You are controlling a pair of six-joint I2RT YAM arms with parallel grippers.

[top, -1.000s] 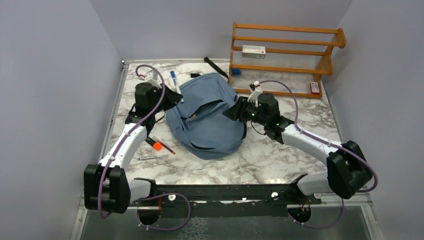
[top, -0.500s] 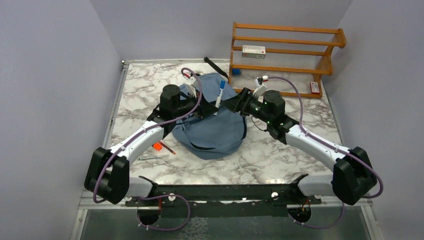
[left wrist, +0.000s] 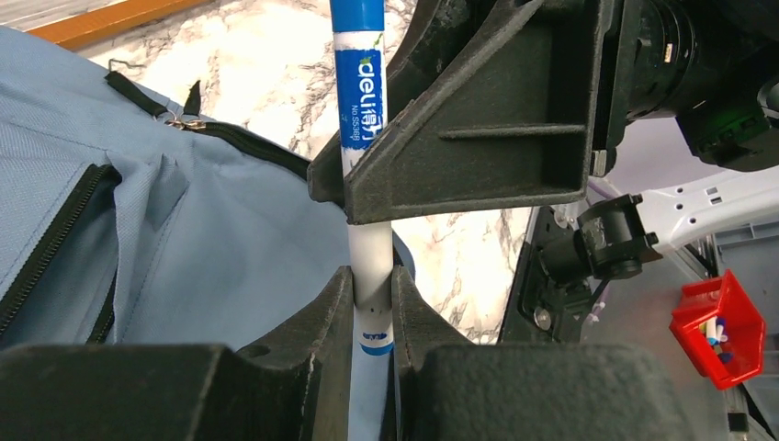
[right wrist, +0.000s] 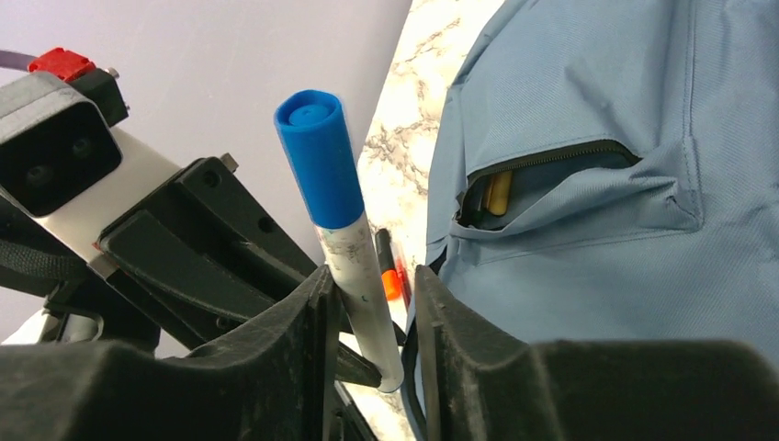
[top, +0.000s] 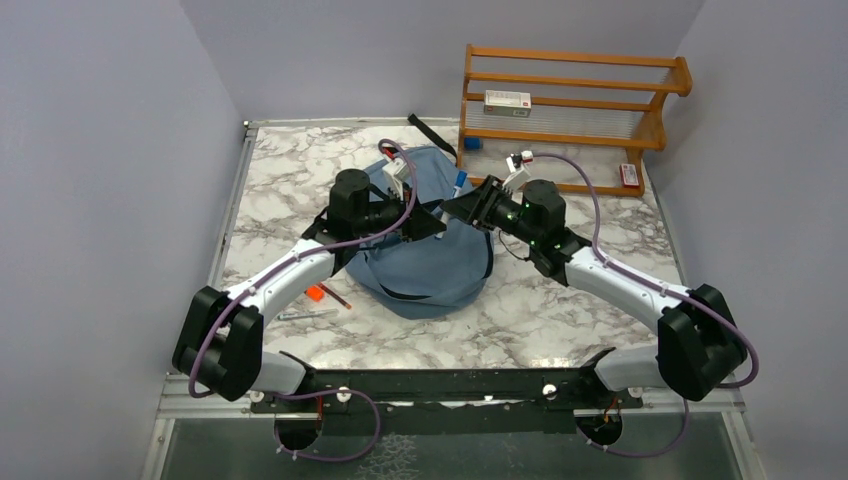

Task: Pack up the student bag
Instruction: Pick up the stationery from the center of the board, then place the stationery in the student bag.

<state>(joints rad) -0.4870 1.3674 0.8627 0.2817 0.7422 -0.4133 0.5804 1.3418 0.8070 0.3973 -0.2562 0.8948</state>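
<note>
- Near the middle of the marble table point(top: 520, 310) lies the student bag point(top: 430, 275), a soft blue backpack with dark zipper trim.
- Over the far part of the bag, the left gripper point(top: 425, 222) and the right gripper point(top: 462, 205) meet tip to tip. The left arm reaches in from 7 o'clock and the right arm from 4 o'clock.
- Between the two grippers stands a white marker point(top: 458, 187) with a blue cap, nearly upright.
- In the left wrist view, the left fingers point(left wrist: 321, 312) pinch the lower white body of the marker from both sides.
- In the right wrist view, the marker passes between the right fingers point(right wrist: 459, 349) along its white body. It touches one finger, but it cannot be told whether the other finger presses on it.
- The same view shows a front pocket point(right wrist: 570, 184) of the bag with its zipper open and a yellowish pen point(right wrist: 499, 193) inside.
- At 8 o'clock from the bag, an orange-capped pen point(top: 316, 292) lies on the table.
- At 1 o'clock from the bag, a wooden rack point(top: 575, 110) stands at the far edge.
</note>
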